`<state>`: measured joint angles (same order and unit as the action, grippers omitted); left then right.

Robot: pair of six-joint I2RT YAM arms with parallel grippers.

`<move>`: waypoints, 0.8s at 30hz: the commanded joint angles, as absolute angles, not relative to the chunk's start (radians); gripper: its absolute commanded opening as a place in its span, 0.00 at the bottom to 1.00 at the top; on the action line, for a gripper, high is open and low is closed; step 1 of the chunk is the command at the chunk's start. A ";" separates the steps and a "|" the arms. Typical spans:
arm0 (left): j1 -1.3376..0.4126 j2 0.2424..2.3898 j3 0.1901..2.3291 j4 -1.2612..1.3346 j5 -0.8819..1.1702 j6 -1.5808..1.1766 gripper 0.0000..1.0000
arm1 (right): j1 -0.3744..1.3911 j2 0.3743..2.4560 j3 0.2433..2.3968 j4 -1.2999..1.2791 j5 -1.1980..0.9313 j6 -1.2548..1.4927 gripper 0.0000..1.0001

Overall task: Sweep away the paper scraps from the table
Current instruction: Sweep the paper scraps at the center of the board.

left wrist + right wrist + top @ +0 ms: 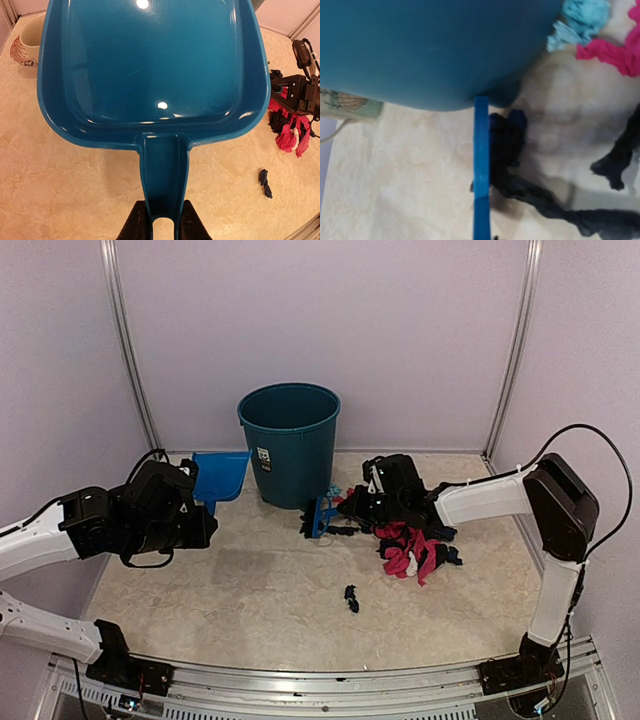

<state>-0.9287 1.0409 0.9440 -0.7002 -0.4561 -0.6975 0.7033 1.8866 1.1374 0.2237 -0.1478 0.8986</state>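
Note:
The paper scraps [410, 550] lie in a pink, black and dark blue pile on the right of the table [250, 590], with one dark scrap [351, 597] alone nearer the front. My left gripper [162, 227] is shut on the handle of the blue dustpan [150, 65], which is held out over the table at the left [220, 478]. My right gripper [348, 508] is shut on the blue hand brush [322, 515] beside the bin, its fingers hidden in the right wrist view. There the brush [481, 170] touches dark scraps [507, 145]; pink [610, 52] and light teal scraps [580, 20] lie beyond.
A tall teal bin [290, 440] stands at the back centre, just left of the brush. A white patterned cup [25, 45] sits by the far left wall behind the dustpan. Pale lilac walls enclose the table, and a metal rail [330, 685] runs along its front.

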 commanded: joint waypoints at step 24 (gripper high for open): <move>-0.943 1.050 0.925 -0.675 -0.463 -0.665 0.06 | 0.534 1.442 0.746 0.095 -0.075 0.879 0.00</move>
<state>-0.9340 1.0409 0.9298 -0.7029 -0.4564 -0.6868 0.5430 1.5410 0.7654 0.1856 -0.1123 0.9245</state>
